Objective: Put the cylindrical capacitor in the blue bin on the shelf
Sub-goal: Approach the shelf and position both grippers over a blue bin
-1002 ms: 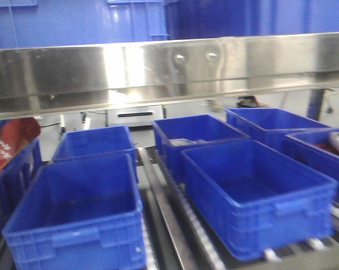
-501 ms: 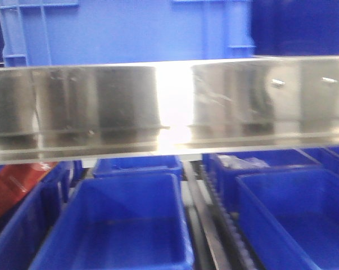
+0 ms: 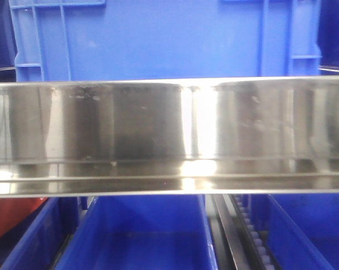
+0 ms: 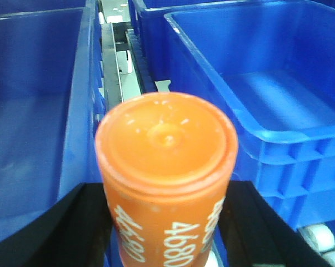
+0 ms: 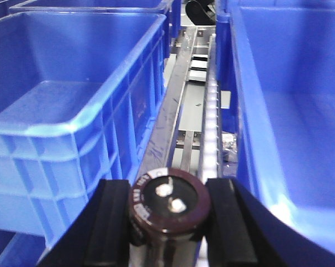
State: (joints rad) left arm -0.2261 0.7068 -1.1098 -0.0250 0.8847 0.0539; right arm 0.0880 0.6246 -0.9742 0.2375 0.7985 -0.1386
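Pinching capacitor (image 5: 170,203) upright in right gripper (image 5: 168,222), over rail (image 5: 181,111) between bins (image 5: 73,105), probably staged for a drop. Clamping orange cylinder (image 4: 166,150) in left gripper (image 4: 166,233), likely just parked.

Warehouse: steel shelf (image 3: 169,135), blue bins (image 5: 61,161)

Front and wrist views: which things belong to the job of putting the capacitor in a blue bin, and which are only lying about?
For the job: capacitor, held by the right hand; blue bins; shelf.
Not for the job: orange cylinder, held by the left hand; roller track.
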